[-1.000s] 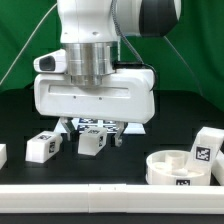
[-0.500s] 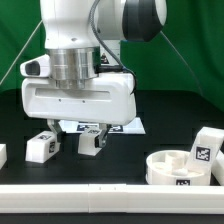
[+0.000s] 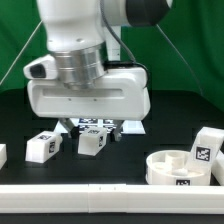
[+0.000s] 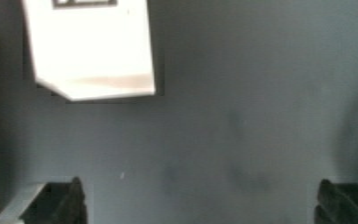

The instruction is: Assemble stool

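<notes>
The round white seat (image 3: 176, 168) lies at the exterior view's right with a tagged leg (image 3: 206, 146) standing at its far rim. Two more tagged legs (image 3: 40, 147) (image 3: 93, 143) lie left of centre, and a further white part (image 3: 2, 155) shows at the left edge. My gripper (image 3: 93, 129) hangs just above and behind the middle leg, open and empty. In the wrist view the gripper (image 4: 206, 203) shows dark fingertips (image 4: 59, 201) set wide apart over bare black table, with one white leg (image 4: 96, 55) lying ahead of them.
The marker board (image 3: 100, 124) lies flat behind the gripper. A long white rail (image 3: 100, 200) runs along the table's front edge. A green backdrop stands behind.
The hand swung to the exterior view's left, then back right and slightly up. The legs and seat have not moved. The gripper stays open.
</notes>
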Robot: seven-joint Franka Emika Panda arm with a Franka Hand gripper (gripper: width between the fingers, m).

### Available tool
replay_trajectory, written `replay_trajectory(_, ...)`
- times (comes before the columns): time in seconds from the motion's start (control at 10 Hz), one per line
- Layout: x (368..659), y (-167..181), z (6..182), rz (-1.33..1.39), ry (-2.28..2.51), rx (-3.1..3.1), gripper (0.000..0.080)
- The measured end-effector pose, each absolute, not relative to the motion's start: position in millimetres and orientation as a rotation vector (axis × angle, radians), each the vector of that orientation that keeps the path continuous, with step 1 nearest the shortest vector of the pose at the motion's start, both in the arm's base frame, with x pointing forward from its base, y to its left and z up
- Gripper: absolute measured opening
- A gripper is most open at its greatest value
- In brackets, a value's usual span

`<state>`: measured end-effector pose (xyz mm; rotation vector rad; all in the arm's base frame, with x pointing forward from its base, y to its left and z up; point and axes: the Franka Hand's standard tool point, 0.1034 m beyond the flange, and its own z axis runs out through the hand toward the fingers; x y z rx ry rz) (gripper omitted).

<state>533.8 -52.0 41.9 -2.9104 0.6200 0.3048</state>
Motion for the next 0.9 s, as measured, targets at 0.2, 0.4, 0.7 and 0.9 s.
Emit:
replay_trajectory(0.2,521,-44,40.5,0.504,0.560,-2.845,0.0649)
replay_trajectory(0.4,516,-43,39.7,0.689,0.541,-2.771,0.0649)
replay_trajectory(0.7,495,-41,32.2,0.924,0.541,-2.682,0.0649)
replay_trajectory(0.9,490,-46,29.2,1.091,0.534,-2.631,0.0649)
